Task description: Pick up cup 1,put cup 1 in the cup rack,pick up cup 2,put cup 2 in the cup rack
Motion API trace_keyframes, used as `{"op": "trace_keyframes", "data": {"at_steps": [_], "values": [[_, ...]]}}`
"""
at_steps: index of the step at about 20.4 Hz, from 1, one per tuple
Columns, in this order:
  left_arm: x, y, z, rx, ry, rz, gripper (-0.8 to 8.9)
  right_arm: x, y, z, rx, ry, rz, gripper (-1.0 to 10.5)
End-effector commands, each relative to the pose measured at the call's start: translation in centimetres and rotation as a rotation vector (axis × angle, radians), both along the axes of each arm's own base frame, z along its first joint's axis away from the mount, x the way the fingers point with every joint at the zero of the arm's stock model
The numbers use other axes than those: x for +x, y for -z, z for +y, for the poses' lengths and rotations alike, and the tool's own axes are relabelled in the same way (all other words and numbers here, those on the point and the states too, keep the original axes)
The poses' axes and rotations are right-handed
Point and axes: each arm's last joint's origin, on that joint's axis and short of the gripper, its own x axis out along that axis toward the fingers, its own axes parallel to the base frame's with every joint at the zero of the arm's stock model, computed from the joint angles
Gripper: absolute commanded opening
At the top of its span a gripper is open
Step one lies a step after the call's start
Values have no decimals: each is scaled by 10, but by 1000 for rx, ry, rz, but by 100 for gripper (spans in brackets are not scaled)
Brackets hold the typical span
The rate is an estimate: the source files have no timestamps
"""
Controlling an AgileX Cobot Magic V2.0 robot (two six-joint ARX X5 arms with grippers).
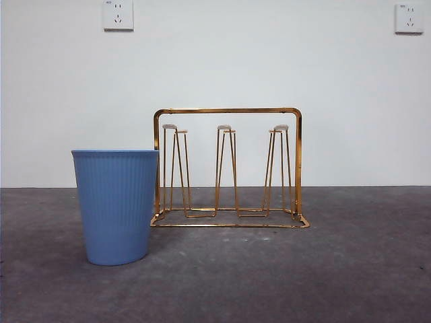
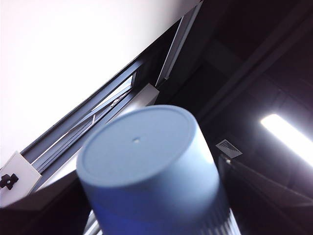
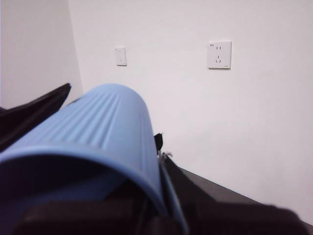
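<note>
A ribbed blue cup stands upright on the table, just left of the gold wire cup rack and overlapping its left post. The rack's white-tipped prongs are bare. No arm shows in the front view. In the left wrist view another blue cup rises from my left gripper with its flat base pointing up at the ceiling; the dark jaws show, blurred, on both sides of the cup. In the right wrist view my right gripper is shut on a ribbed blue cup held sideways with only its thin wall between the jaws, rim toward the camera.
Grey table runs to a white wall with two sockets. A ceiling light and window frames fill the left wrist view. The right wrist view faces a wall with sockets.
</note>
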Motion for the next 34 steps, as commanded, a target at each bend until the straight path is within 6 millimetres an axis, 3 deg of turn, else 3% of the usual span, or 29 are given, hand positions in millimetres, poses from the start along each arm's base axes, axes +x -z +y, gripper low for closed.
{"op": "trace_keyframes", "data": {"at_steps": [1, 7, 12, 14, 20, 26, 34], "values": [[-2, -5, 4, 0, -48, -69, -8, 4, 4, 0, -24, 52, 14, -12], [-1, -3, 3, 17, -51, -60, -8, 4, 8, 0, -45, 53, 40, 21], [-1, -2, 2, 41, -65, -71, -8, 2, 13, -2, -85, 70, 92, 292], [0, -2, 2, 45, -70, -74, -8, -1, 15, -6, -104, 92, 115, 326], [7, 2, 4, 117, -94, -77, -7, -23, 25, -26, -245, 209, 199, 324], [15, 17, -3, 340, -209, -97, -6, -54, 40, -57, -432, 384, 315, 321], [6, 46, -28, 736, -565, -67, -6, -93, 48, -91, -509, 524, 357, 320]]}}
